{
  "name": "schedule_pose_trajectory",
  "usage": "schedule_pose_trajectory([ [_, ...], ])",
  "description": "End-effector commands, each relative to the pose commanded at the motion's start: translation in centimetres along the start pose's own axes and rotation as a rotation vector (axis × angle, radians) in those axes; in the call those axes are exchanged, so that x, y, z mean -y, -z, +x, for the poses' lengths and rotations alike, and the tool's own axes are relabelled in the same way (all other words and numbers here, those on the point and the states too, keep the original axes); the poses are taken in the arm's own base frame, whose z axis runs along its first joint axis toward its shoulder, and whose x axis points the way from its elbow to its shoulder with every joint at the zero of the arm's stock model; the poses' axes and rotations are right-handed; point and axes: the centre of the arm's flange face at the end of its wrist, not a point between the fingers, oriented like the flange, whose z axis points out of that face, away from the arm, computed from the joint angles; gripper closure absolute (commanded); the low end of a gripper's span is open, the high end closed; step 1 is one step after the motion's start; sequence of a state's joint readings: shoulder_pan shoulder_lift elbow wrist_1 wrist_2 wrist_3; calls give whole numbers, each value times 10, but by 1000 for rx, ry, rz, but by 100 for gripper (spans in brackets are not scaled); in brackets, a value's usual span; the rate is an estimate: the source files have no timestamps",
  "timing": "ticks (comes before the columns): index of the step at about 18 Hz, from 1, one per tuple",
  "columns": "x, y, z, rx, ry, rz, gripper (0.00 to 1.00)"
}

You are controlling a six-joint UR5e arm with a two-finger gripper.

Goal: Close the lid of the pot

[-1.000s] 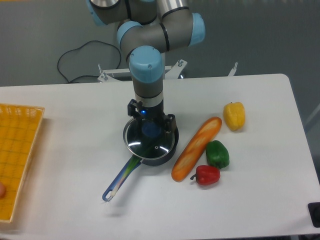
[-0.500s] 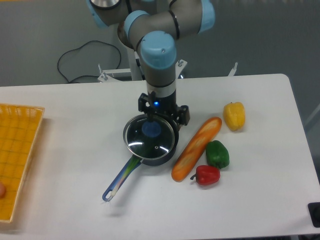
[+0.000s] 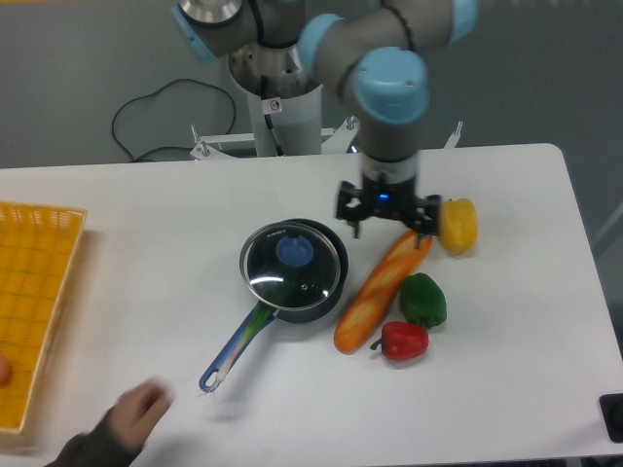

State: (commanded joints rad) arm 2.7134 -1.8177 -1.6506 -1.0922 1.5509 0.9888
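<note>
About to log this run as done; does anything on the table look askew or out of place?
A person's hand reaches in at the bottom-left edge, near the pot handle's tip. The lid sits slightly off-centre toward the left.

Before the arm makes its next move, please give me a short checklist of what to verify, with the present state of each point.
1. Lid sits on the pot, covering it: ok.
2. Blue knob is free, nothing grips it: ok.
3. Gripper is away from the pot, over the bread: ok.
4. Jaws open or shut: cannot tell.
5. Person's hand reaches onto the table near the pot handle: not ok.
6. Yellow pepper lies right beside the gripper: not ok.
</note>
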Motion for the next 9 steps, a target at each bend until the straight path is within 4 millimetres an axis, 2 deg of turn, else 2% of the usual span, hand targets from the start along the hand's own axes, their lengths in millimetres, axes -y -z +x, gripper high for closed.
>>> schedule_pose_trajectory([
  [4, -26, -12, -40, -4, -113, -16, 0],
  [9, -40, -19, -81, -92, -252, -67, 0],
])
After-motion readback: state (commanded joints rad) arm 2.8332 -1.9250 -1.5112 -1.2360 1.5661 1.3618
